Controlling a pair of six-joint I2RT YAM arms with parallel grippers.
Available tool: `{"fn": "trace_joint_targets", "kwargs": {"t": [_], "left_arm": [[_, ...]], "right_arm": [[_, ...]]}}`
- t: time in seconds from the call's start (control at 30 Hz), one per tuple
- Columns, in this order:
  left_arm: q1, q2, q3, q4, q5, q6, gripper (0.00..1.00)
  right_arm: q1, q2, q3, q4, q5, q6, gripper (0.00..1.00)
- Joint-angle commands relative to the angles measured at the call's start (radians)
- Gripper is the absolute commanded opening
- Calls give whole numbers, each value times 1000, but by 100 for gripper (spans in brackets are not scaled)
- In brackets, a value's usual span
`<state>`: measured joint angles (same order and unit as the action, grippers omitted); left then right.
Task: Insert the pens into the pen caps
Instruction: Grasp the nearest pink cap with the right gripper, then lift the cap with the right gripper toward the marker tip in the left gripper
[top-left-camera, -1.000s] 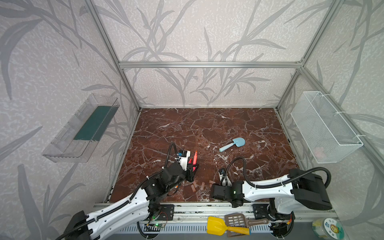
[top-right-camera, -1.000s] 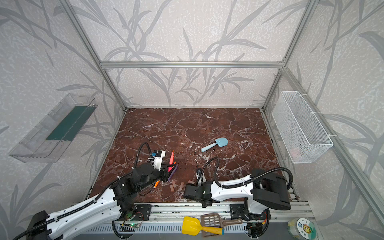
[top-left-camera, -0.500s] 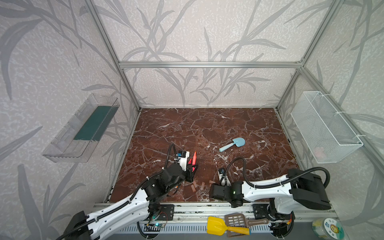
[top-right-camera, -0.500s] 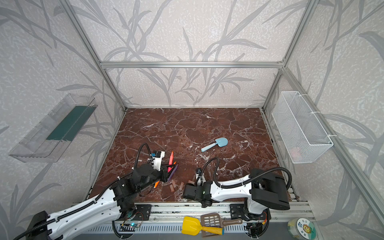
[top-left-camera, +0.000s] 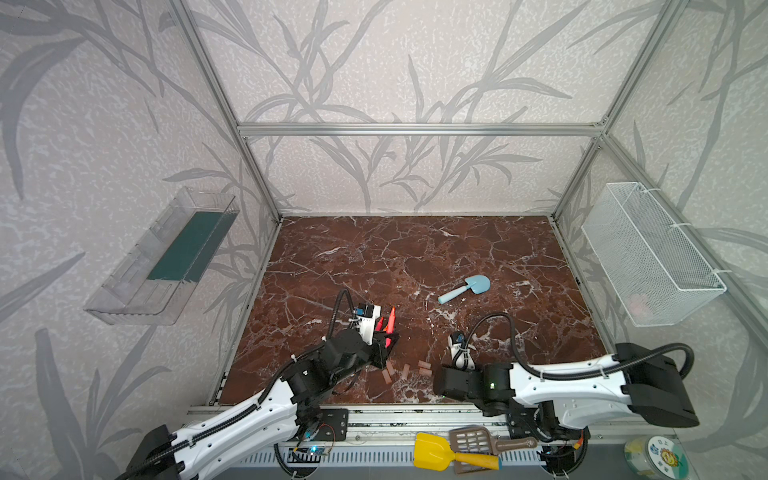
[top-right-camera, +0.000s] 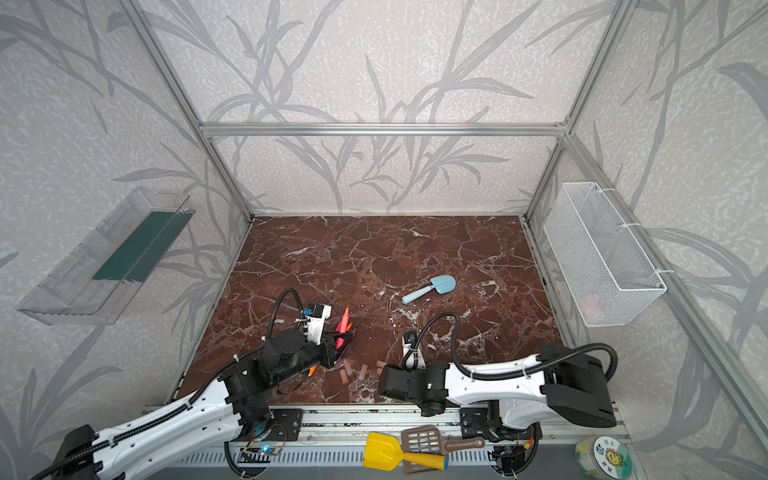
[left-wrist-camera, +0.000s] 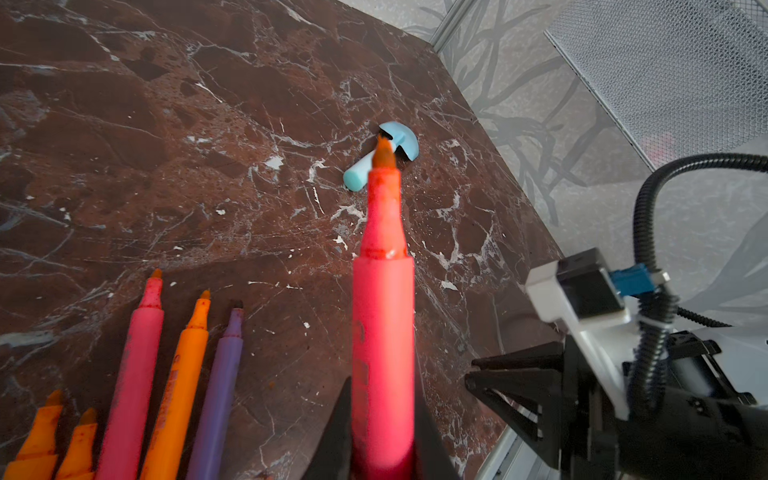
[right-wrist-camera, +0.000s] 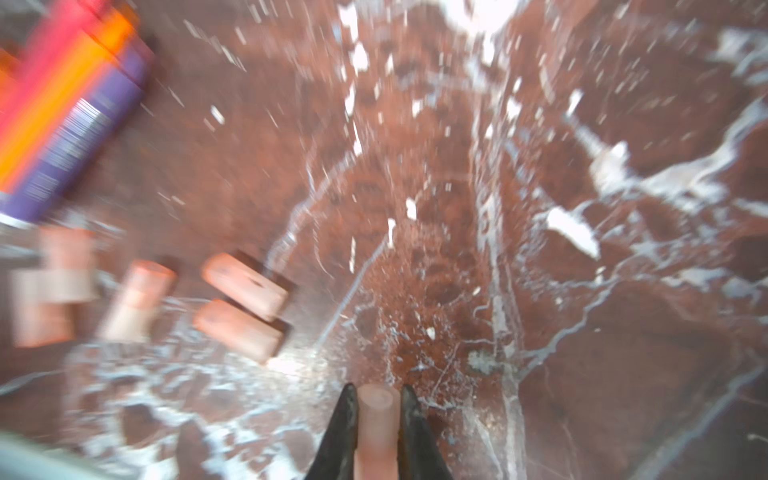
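Marble table (top-left-camera: 415, 257), both arms low at its near edge. Left gripper (left-wrist-camera: 382, 415) clamped on red-pink pen (left-wrist-camera: 382, 316), tip raised. Right gripper (right-wrist-camera: 377, 390) clamped on pen cap (right-wrist-camera: 376, 432).

Risk: cap, pinched at the fingertips, likely pivots if the pen meets it off-axis.

Count: six pens, five lying (left-wrist-camera: 174, 374); six caps, five lying (right-wrist-camera: 245, 286), some blurred.

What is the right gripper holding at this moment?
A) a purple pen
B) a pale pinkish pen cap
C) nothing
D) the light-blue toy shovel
B: in the right wrist view the right gripper is shut on a pen cap, which stands between its two black fingers.
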<state>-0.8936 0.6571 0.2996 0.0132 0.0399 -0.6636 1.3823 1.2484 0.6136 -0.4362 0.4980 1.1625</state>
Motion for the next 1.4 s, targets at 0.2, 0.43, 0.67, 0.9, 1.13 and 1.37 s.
{"fn": "trace_joint_targets", "kwargs": {"t": [0.2, 0.43, 0.67, 0.9, 1.13, 1.37], "left_arm": [[2, 61, 91, 17, 36, 4, 0], [-12, 183, 178, 98, 114, -13, 0], [-85, 231, 215, 177, 71, -32, 0], [-121, 248, 232, 216, 69, -42, 0], [-132, 238, 236, 220, 66, -42, 0], [-138, 214, 237, 216, 76, -42, 0]], "right_arm": [[-225, -268, 42, 102, -24, -241, 11], [-268, -410, 125, 200, -11, -345, 11], [-271, -461, 131, 403, 10, -380, 9], [-272, -385, 112, 656, -14, -378, 8], [-271, -275, 166, 732, -1, -377, 8], [-273, -218, 181, 764, 13, -369, 8]]}}
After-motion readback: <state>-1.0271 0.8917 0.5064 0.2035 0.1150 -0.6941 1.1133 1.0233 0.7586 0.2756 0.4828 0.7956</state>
